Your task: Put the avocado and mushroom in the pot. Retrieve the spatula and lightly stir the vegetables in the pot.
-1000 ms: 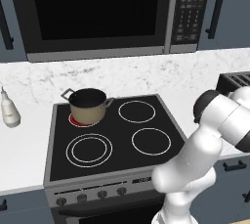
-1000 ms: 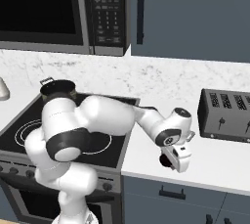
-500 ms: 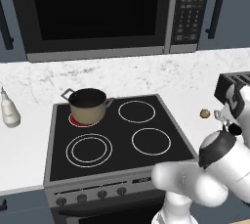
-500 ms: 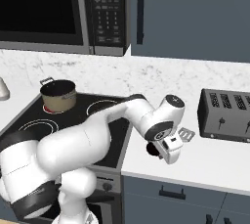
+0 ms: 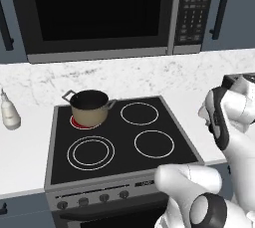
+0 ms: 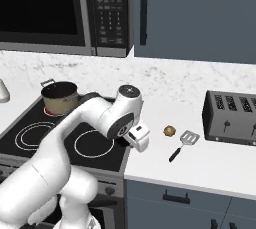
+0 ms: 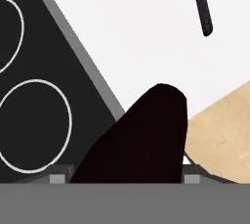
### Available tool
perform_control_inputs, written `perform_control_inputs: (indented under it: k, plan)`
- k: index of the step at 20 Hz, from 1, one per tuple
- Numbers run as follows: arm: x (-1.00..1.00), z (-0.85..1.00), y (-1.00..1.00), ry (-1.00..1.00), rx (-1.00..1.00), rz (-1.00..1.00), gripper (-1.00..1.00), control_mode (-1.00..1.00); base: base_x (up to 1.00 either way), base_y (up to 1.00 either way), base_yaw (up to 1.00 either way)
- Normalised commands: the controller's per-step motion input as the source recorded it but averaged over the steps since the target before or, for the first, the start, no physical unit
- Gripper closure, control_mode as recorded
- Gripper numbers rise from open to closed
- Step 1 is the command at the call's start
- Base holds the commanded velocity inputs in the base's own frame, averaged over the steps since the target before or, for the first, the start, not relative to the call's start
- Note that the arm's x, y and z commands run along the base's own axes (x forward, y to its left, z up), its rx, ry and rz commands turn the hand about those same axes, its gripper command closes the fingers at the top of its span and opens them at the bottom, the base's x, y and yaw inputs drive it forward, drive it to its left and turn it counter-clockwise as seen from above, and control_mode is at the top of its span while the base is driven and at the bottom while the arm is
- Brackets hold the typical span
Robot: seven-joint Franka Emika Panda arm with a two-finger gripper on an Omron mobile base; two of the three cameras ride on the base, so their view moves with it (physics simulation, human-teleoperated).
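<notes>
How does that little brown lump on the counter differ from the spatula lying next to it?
The brown lump is small, round and brown; the spatula is long and thin, with a silvery slotted head and a black handle. The lump sits nearer the stove; the spatula nearer the toaster. Both rest untouched on the white counter.

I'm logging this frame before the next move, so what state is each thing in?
pot: upright on the rear left burner, whose ring glows red; contents cannot be told.
spatula: flat on the counter, left of the toaster, untouched.
mushroom: on the counter beside the spatula's head, not yet in the pot.
toaster: on the counter, slots empty.
microwave: door shut.
gripper: holding the avocado, above the stove's right edge.
</notes>
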Motion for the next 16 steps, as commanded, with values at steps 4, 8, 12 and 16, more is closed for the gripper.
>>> perform_control_inputs:
  k: [4,8,12,16]
  plan:
    - [0.15,0.45,1.0,-0.01,-0.11,0.21,1.0,-1.0,0.0,0.0,0.0]
    - [0.26,0.41,1.0,-0.03,-0.12,0.19,1.0,-1.0,0.0,0.0,0.0]
    - [0.16,0.31,1.0,-0.14,-0.17,0.18,1.0,-1.0,0.0,0.0,0.0]
    - [0.01,0.21,1.0,-0.23,-0.22,0.18,1.0,-1.0,0.0,0.0,0.0]
